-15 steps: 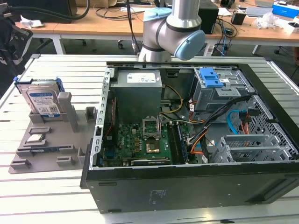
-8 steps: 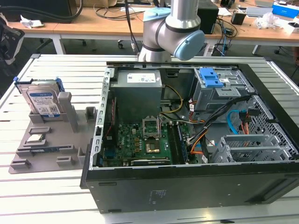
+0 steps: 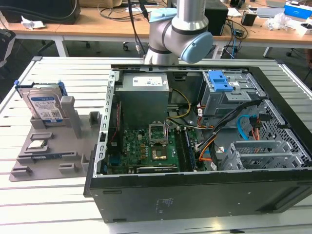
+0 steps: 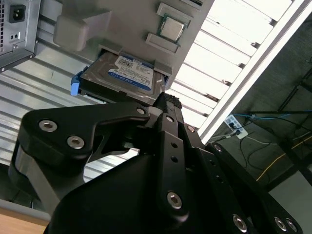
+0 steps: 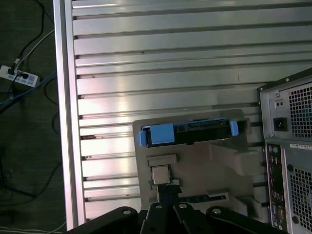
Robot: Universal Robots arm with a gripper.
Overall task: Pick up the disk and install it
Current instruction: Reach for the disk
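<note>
Pincer [image 5: 164, 192] closed, empty, over the grey holder [image 3: 53, 163]; we see the disk [image 3: 45, 105] standing upright in that holder's slot, apart from the pincer; pickup not done, install into the computer case [image 3: 195, 195] left.

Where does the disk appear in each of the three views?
Exterior view: the disk stands upright in the grey holder, on the exterior view's left of the computer case.
Second wrist view: label face showing, in its slot beside the processor chip.
First wrist view: seen edge-on, blue carrier showing, near the chip.
Shared landmark: the processor chip on the holder.
</note>
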